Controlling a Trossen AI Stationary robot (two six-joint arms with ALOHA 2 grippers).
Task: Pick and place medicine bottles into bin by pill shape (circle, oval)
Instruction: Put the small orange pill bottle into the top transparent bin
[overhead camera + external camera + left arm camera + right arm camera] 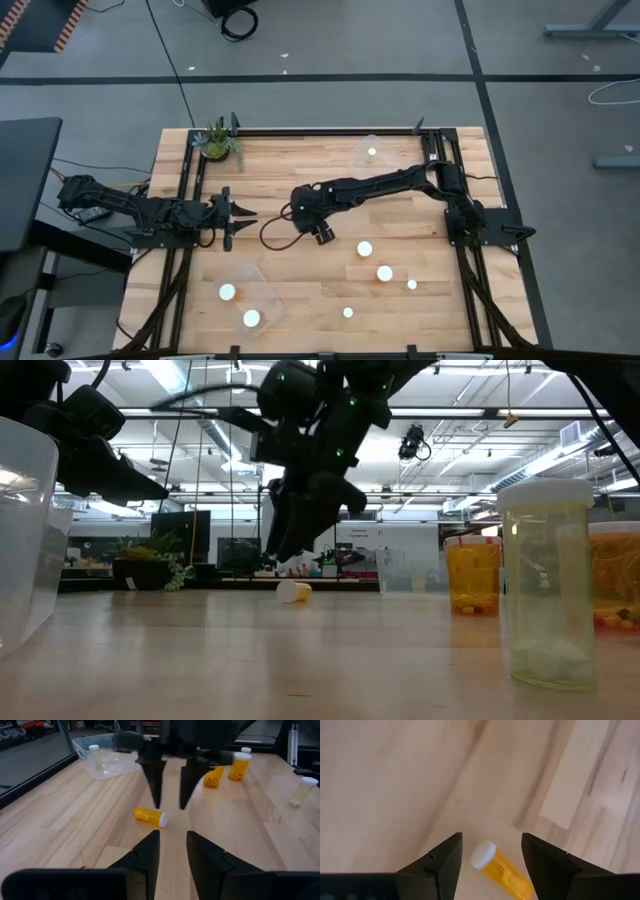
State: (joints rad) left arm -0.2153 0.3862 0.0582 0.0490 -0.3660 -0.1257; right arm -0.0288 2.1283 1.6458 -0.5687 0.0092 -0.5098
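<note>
An orange medicine bottle (149, 816) with a white cap lies on its side on the wood table, near the middle. My right gripper (169, 795) hangs open just above it, fingers slanting down. In the right wrist view the bottle (501, 868) shows between the two fingertips (492, 855), and nothing touches it. My left gripper (172, 851) waits mostly closed and empty at the table's left (235, 215), facing the bottle. Several more bottles stand upright at the near right (365, 248) (384, 272).
A clear bin (262, 280) at the near left holds two bottles. Another clear bin (362, 148) at the far edge holds one. A small potted plant (218, 140) stands at the far left corner. A dark cable (270, 232) loops in the air beside the right gripper.
</note>
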